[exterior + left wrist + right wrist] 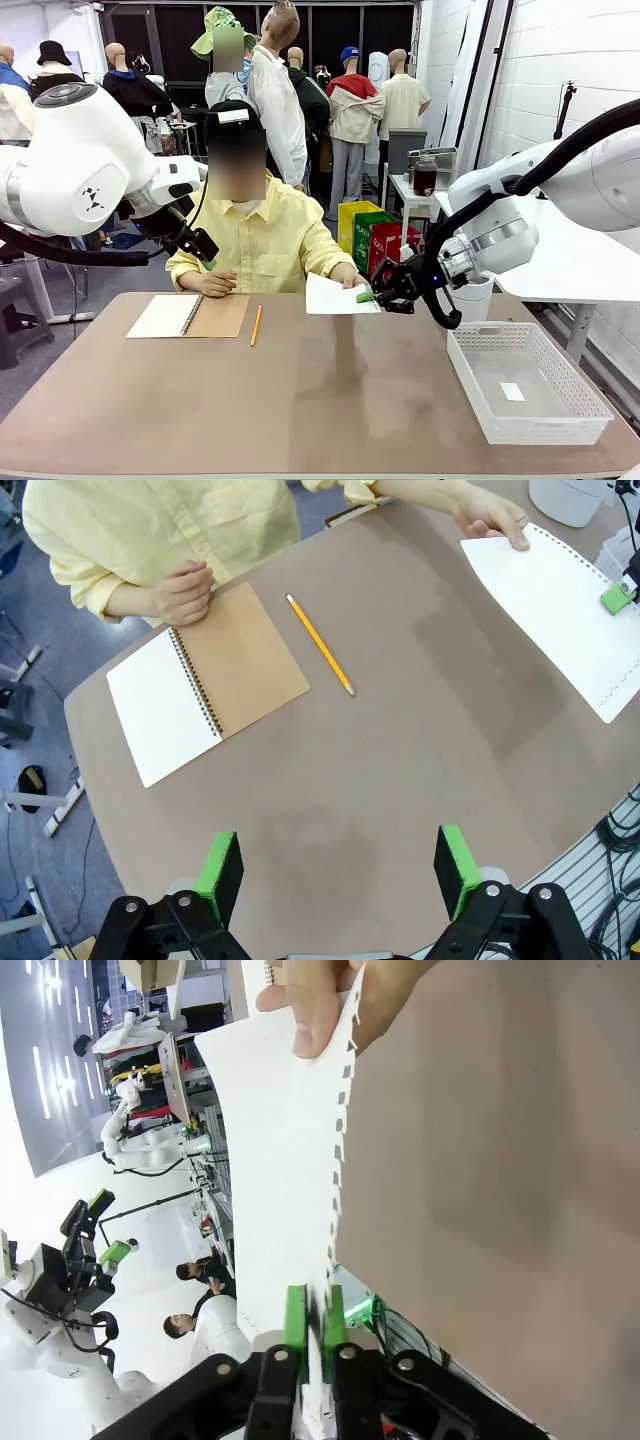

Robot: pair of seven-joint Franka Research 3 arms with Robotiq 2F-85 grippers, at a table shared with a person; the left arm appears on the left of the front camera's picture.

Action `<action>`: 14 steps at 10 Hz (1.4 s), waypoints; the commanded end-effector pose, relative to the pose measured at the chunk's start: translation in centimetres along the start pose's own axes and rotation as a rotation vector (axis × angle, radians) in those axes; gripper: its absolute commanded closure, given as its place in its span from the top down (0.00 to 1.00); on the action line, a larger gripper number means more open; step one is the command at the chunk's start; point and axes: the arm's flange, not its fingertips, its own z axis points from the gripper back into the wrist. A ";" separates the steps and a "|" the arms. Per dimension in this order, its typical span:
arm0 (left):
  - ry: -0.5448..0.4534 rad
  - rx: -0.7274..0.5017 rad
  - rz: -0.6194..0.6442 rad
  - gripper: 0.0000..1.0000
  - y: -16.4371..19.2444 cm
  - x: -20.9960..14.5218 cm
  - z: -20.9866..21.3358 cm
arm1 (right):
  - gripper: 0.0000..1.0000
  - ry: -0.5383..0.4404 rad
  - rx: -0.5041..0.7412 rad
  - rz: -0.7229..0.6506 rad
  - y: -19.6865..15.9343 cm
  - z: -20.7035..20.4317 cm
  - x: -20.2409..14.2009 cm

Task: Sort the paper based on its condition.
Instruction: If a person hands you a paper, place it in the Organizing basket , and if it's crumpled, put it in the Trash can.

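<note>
The person's hand holds a white sheet of paper with a torn, perforated edge just above the table's far side. My right gripper is shut on the sheet's right edge. In the right wrist view its green pads pinch the paper, while the person's fingers hold the opposite end. The left wrist view shows the same paper at the upper right, with the hand on its corner. My left gripper hangs open high over the table with nothing between its fingers.
A spiral notebook lies open at the far left with a tan cover, and a yellow pencil lies beside it. The person's other fist rests by the notebook. A white mesh basket stands at the right front.
</note>
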 end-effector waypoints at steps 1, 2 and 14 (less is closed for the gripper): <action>-0.001 0.002 -0.007 1.00 0.0 0.0 0.1 | 0.00 0.003 0.026 -0.027 0.7 -0.3 0.7; -0.001 0.002 -0.007 1.00 0.0 0.0 0.1 | 0.00 0.002 0.022 -0.018 0.8 -0.4 0.7; -0.001 0.002 -0.007 1.00 0.0 0.0 0.1 | 0.00 -0.244 -0.447 0.329 -2.3 15.4 -4.4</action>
